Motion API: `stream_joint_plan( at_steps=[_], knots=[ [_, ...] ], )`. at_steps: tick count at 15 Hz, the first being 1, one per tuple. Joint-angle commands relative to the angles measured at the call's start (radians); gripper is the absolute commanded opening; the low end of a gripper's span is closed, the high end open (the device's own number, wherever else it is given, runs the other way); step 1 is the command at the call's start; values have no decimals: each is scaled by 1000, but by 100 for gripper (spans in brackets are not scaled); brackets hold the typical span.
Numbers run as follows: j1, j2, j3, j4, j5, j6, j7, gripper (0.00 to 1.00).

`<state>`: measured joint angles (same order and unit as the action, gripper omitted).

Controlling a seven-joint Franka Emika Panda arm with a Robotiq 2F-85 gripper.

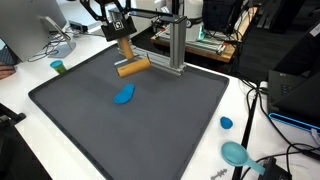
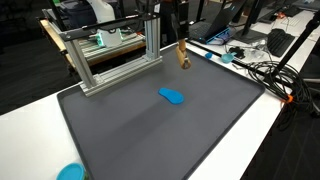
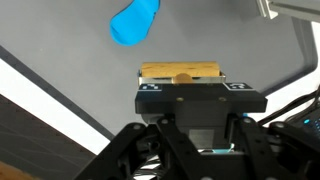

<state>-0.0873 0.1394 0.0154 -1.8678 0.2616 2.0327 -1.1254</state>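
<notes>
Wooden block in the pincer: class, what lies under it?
Only the dark mat; the blue piece lies apart. The wooden block hangs well above the mat.

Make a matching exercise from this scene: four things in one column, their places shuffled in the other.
Things:
1. wooden piece
2. blue object
3. metal frame
4. small blue cap

Places:
a. on the white table, off the mat
b. gripped in the claw
c. standing at the mat's edge
d. lying loose mid-mat

Pairs: 1-b, 2-d, 3-c, 4-a
</notes>
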Motion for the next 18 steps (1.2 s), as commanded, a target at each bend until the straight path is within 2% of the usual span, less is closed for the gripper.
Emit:
stream_joint_plan(
  at_steps=[1, 8, 10, 11, 16, 17, 18],
  knots=[
    [18, -40, -21, -15, -76, 34, 216, 22],
    [12, -154, -50, -108, -311, 5, 620, 22],
    [9, -188, -54, -144, -309, -21, 673, 22],
    [11, -115, -53, -78, -287, -10, 613, 47],
    [14, -159, -60, -126, -289, -15, 652, 47],
    [13, -160, -59, -126, -298, -19, 708, 22],
    [11, -173, -59, -141, -313, -28, 820, 22]
  ],
)
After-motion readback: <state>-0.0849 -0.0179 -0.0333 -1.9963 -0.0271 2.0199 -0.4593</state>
